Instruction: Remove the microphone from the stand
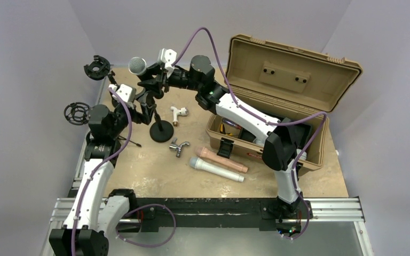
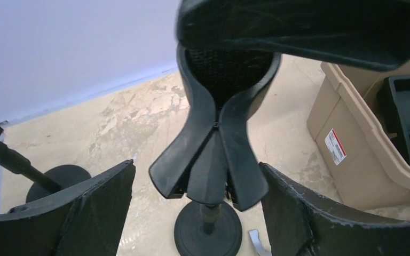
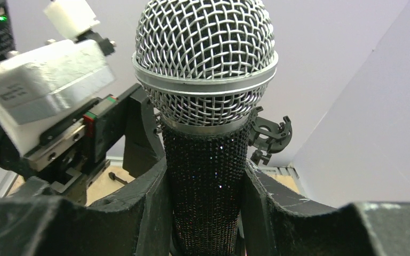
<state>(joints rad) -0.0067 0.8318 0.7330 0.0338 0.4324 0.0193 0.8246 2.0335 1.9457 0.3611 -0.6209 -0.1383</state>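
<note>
The microphone [image 1: 138, 65] has a silver mesh head and a black glitter body, and it points up-left at the back of the table. My right gripper [image 1: 155, 76] is shut on its body; in the right wrist view both fingers press the body [image 3: 205, 181] below the head [image 3: 205, 58]. The black stand [image 1: 162, 130] has a round base. Its clip [image 2: 213, 154] still cups the glitter body [image 2: 229, 66]. My left gripper [image 1: 143, 102] is open, and its fingers [image 2: 99, 208] straddle the clip with gaps on both sides.
An open tan toolbox [image 1: 283, 106] stands at the right. A white microphone [image 1: 213, 169], a beige microphone [image 1: 221, 159], a metal tap [image 1: 179, 145] and a white fitting [image 1: 179, 112] lie on the table. Two more black mounts [image 1: 97, 66] [image 1: 77, 113] stand at the left edge.
</note>
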